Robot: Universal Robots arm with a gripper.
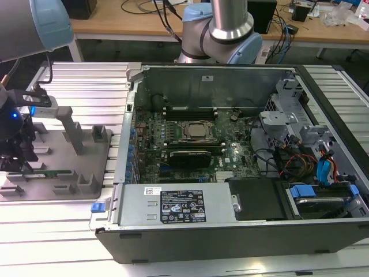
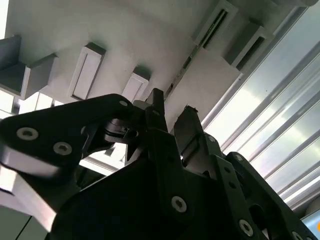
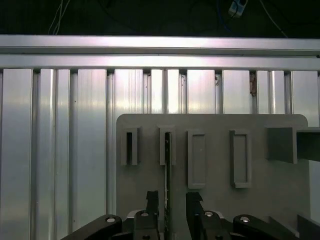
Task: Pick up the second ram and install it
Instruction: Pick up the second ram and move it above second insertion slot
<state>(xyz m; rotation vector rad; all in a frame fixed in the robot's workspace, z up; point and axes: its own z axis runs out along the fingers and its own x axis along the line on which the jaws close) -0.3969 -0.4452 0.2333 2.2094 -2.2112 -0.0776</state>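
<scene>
Gripper (image 3: 172,201) sits over the gray fixture plate (image 3: 280,200) at the exterior view's left, on the slatted aluminium table (image 1: 81,86). Its fingers (image 3: 152,200) are parted with a narrow gap and nothing clamped. The second ram (image 3: 168,165) stands on edge in the plate's slot blocks, thin and green. In both wrist views its line runs into the gap between the fingers; can't tell if either finger touches it. In the exterior view the stick lies along the plate's near side, well apart from the open computer case (image 1: 230,231) and its motherboard (image 1: 196,131)
</scene>
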